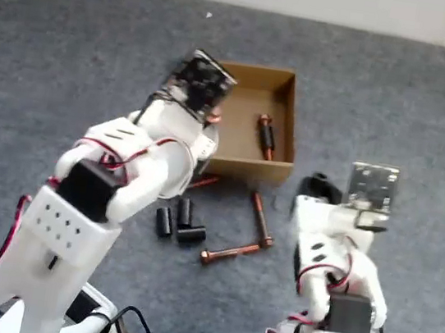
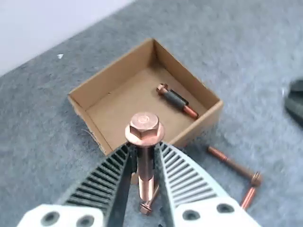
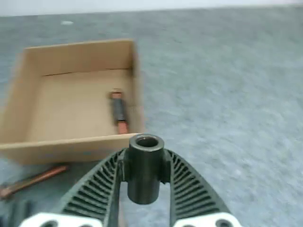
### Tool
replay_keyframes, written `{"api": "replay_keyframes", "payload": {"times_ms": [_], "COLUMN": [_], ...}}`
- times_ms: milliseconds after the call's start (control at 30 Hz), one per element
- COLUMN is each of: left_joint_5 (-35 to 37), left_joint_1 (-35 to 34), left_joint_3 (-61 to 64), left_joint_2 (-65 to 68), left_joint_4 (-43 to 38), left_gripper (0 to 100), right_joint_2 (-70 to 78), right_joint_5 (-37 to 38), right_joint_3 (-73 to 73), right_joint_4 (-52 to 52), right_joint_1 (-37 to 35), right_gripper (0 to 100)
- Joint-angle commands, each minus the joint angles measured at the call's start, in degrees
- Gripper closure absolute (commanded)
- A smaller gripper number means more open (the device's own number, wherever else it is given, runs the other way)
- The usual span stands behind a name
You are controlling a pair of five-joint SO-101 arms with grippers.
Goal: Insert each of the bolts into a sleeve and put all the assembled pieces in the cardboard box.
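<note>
Left gripper (image 2: 144, 150): pinching a copper-coloured hex-head bolt (image 2: 144, 130) by the shank, fingers pressed against it on both sides, head towards the wrist camera. In the high view we see this gripper above the 9 o'clock wall of the brown open-topped cardboard box (image 1: 292, 118).

Right gripper (image 3: 144, 158): clamped on a black cylindrical sleeve (image 3: 144, 168), which stands upright between the fingers with its open bore showing at the top. From the high view we place it over the grey carpet (image 1: 407, 93), at about 4 o'clock from the box and apart from it.

Inside the box: one assembled piece (image 1: 266, 136), a copper bolt through a black sleeve, lying flat near the 3 o'clock wall.

On the carpet at 6 o'clock from the box: two loose copper bolts (image 1: 261, 217), the head of one meeting the tip of the other in an L. A third bolt (image 1: 204, 182) lies just beside the box's near wall, partly under the left arm. At 7 o'clock we count three black sleeves (image 1: 165, 221), close together.
</note>
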Motion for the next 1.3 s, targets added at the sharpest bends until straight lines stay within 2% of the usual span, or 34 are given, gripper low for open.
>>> {"api": "replay_keyframes", "payload": {"times_ms": [0,300,467,667,767,833,933,1067,1200,1267], "left_joint_5": [5.98,19.25,25.32,31.82,32.35,32.09,31.91,31.82,31.47,28.92], "left_joint_1": [-3.21,-11.74,-13.93,-13.32,-13.14,-10.68,-5.32,0.13,1.27,1.27], "left_joint_3": [-1.80,3.65,12.35,24.22,28.00,29.67,31.60,33.45,35.38,35.82], "left_joint_2": [-5.05,-14.37,-22.99,-34.51,-37.93,-39.52,-41.27,-41.89,-41.71,-41.80], "left_joint_4": [-0.09,-0.88,-6.51,-16.09,-18.64,-18.73,-18.64,-18.64,-18.90,-18.90], "left_gripper": [99,99,99,99,99,99,99,99,99,99], "right_joint_2": [-5.05,-14.02,-14.81,-15.16,-15.16,-15.16,-15.16,-15.16,-15.16,-15.25], "right_joint_5": [0.97,0.79,0.97,1.05,1.05,1.49,6.59,10.81,11.96,11.96], "right_joint_3": [0.75,15.08,20.44,25.10,27.21,28.18,29.49,33.36,35.30,35.30], "right_joint_4": [-2.33,-24.22,-29.85,-33.98,-34.07,-34.07,-34.77,-41.10,-42.95,-42.95], "right_joint_1": [-9.10,-24.57,-30.46,-34.33,-36.35,-37.05,-37.05,-37.05,-36.70,-36.70], "right_gripper": [99.2,99.2,99.2,99.2,99.3,99.3,99.3,99.3,99.3,99.3]}}
